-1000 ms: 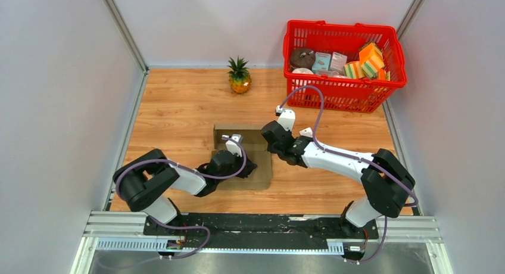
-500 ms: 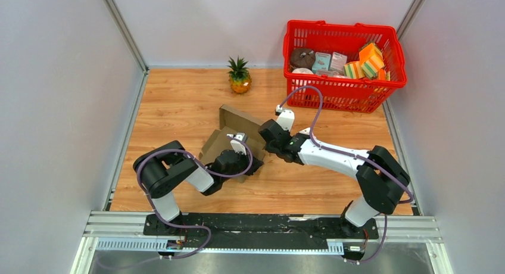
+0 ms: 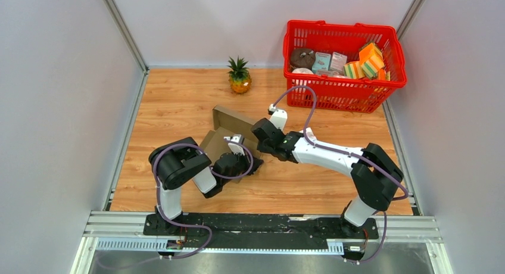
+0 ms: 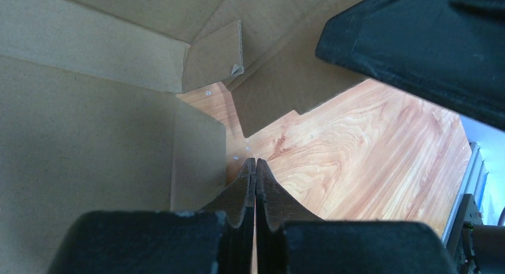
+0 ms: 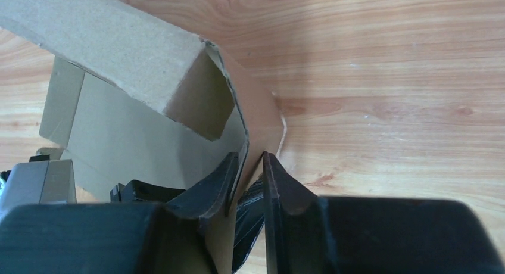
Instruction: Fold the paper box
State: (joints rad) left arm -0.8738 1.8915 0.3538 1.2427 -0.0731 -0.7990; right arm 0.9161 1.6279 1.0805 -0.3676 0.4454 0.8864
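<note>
**Left arm.** The left pincer (image 4: 256,167) is closed, its two fingers meeting tip to tip. No cardboard shows between them. In the left wrist view the tips lie low over the worktop (image 3: 178,101), just beside the free edge of a flat panel of the paper box (image 3: 232,120). More box panels rise ahead of them and above.

**Workpiece.** The paper box sits near the middle of the worktop, between the two arms. It is partly erected: one panel stands tilted toward the far side, and the rest lies lower beside the left wrist. The material is thin brown corrugated board, so expect it to be light, stiff across a panel and weak along a crease. It will likely slide on the smooth wood when pushed from one side only. It will probably also spring back if a fold is let go before it is set. Take hold at a free panel edge, close to a crease. A grip at mid-panel may bow or crush the board.

**Right arm.** The right pincer (image 5: 249,161) approaches from the right and straddles an upright wall of the box at its near corner, with one finger inside and one outside. Its jaws stand slightly apart. The gap looks wider than the board, so the wall is judged loosely enclosed rather than clamped. A folded flap overhangs just beyond the fingertips.
</note>
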